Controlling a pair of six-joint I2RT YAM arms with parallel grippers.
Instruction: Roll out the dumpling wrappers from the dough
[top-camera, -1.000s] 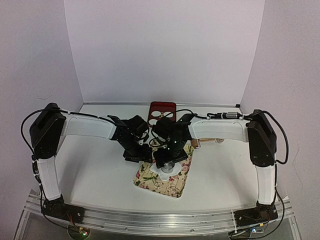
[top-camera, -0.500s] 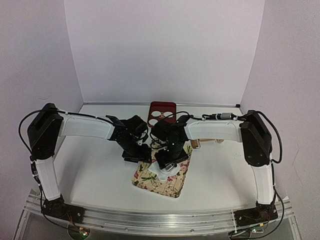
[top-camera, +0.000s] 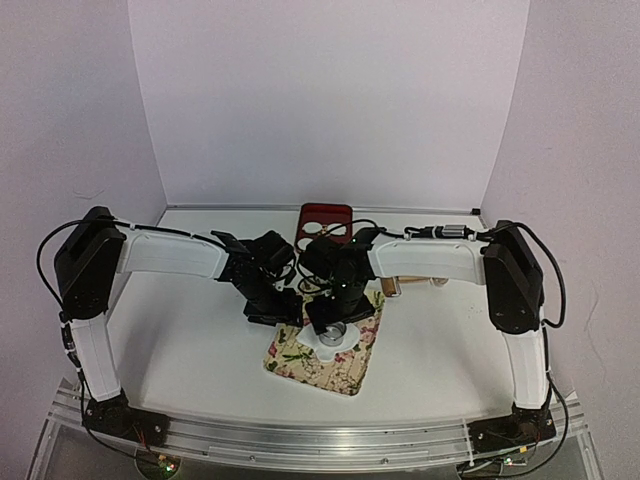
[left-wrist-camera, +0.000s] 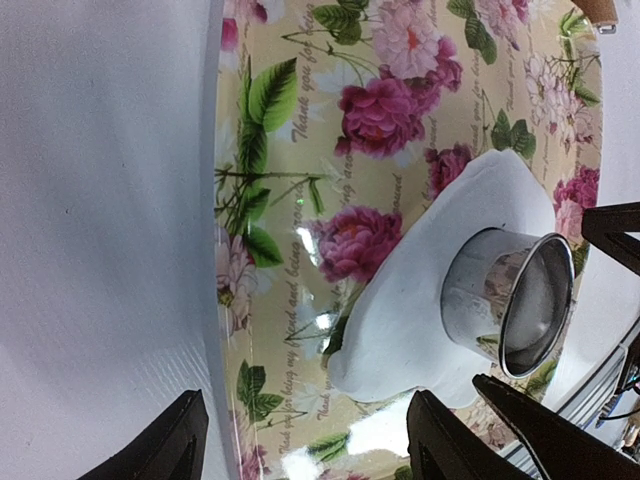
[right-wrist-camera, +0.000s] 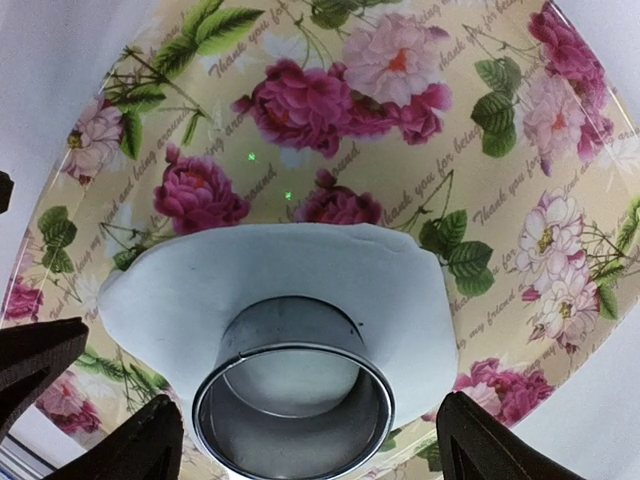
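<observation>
With the dough (right-wrist-camera: 300, 270) lying flat on the floral mat (right-wrist-camera: 330, 100) under the metal ring cutter (right-wrist-camera: 292, 400), your right gripper (right-wrist-camera: 305, 450) straddled it fingers spread, left gripper (left-wrist-camera: 300, 445) spread empty nearby; you needed an even, straight-down press.

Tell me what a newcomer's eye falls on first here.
A shiny steel ring stands upright on a flattened white dough sheet, itself lying on a glossy mat printed with pink roses at the centre of the table. The right gripper hangs open either side of the ring.
</observation>
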